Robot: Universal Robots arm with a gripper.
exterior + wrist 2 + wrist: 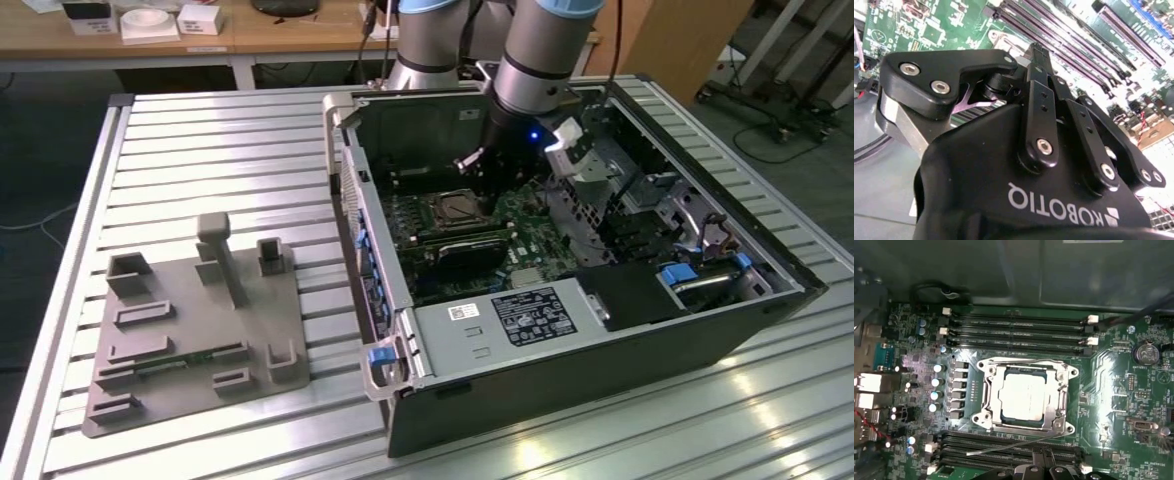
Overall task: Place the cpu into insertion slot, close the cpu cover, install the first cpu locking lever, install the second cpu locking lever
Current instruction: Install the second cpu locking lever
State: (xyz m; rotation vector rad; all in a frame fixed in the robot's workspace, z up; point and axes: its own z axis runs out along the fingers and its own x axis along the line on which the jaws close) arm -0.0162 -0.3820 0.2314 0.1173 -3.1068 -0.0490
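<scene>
The cpu (1026,394), a silvery square chip, lies in the insertion slot (1002,413) on the green motherboard (1104,390). The cpu cover (990,390), a metal frame with a square window, lies flat over the chip's edges. One thin locking lever (1009,444) sticks out loose from the socket's corner, slanting across the memory slots. Another lever rod (1024,360) lies along the opposite side of the frame. My gripper (1043,462) hovers just beside the loose lever, fingers shut, with nothing visible between them. In the exterior view, the gripper (489,196) reaches down into the case beside the cpu (462,207).
The open computer case (350,180) walls the board in on all sides. Black memory slots (1019,325) run along both sides of the socket. A grey power supply box (527,315) sits at the case's near end. A grey fixture plate (200,320) stands on the slatted table.
</scene>
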